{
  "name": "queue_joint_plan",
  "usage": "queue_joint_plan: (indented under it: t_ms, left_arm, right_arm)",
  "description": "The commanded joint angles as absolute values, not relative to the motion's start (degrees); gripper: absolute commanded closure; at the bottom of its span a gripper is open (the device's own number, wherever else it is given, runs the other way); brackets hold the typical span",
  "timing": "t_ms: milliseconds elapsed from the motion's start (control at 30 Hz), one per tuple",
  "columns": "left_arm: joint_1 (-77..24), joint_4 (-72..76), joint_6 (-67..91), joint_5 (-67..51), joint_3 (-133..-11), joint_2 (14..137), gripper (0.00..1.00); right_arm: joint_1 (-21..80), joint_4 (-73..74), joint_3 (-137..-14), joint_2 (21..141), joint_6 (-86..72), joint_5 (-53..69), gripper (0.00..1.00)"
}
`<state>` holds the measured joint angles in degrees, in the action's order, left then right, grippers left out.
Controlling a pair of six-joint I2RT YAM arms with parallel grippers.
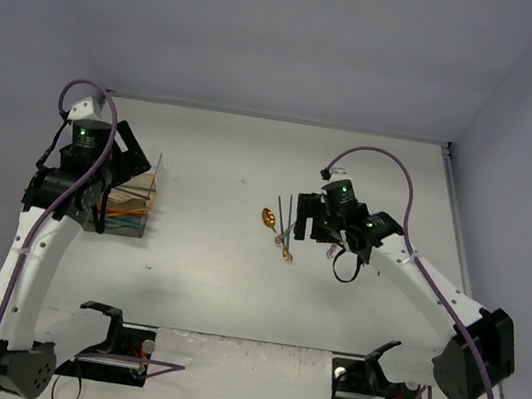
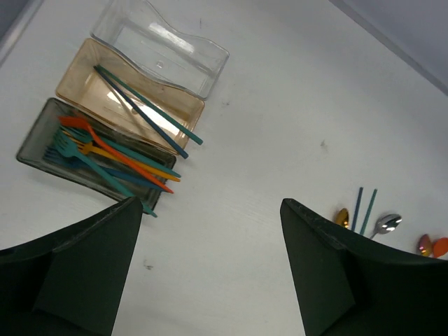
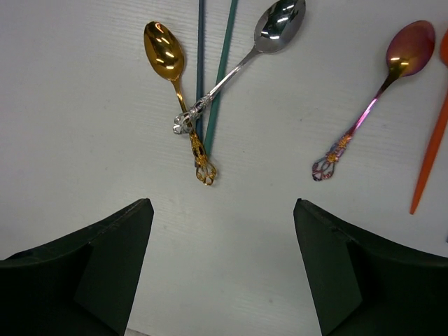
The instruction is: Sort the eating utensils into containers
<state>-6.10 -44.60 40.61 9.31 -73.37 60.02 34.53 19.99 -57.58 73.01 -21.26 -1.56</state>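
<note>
The left pincer (image 2: pixel 211 206) hangs wide open, empty, by the container (image 2: pixel 210 59) at left, where forks (image 2: pixel 77 150) and chopsticks (image 2: pixel 140 108) lie sorted. The right pincer (image 3: pixel 222 206), open and empty, hovers just beside the loose gold spoon (image 3: pixel 164 49), probably to grasp it.

glossy metal spoons (image 3: pixel 165 50), clear plastic box (image 2: pixel 164 50), matt white table (image 3: pixel 84 126).
</note>
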Motion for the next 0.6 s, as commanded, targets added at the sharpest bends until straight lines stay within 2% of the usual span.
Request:
queue_joint_plan:
  t_ms: [0,267,367,533,567]
  left_arm:
    - [-5.89,-44.13,28.40,8.27,-70.87,54.39,0.23]
    - [-6.71,-44.99,26.53,2.65,-67.45,46.91,0.23]
    - [-8.67,-45.01,26.61,2.38,-66.68,45.79,0.23]
    - [-11.71,-45.70,25.60,2.34,-66.09,45.95,0.23]
    - [-12.23,-45.76,25.46,2.17,-65.92,45.97,0.23]
  right_arm:
    - [34.19,10.70,-57.22,80.84,-26.44,-0.73,0.26]
    - [34.84,6.12,-64.00,94.95,-28.51,-7.78,0.26]
    - [35.43,5.25,-66.98,98.89,-27.48,-9.55,0.31]
    - [35.76,4.16,-71.29,104.22,-25.88,-11.55,0.50]
    - [35.83,3.96,-71.88,105.07,-25.55,-12.06,0.58]
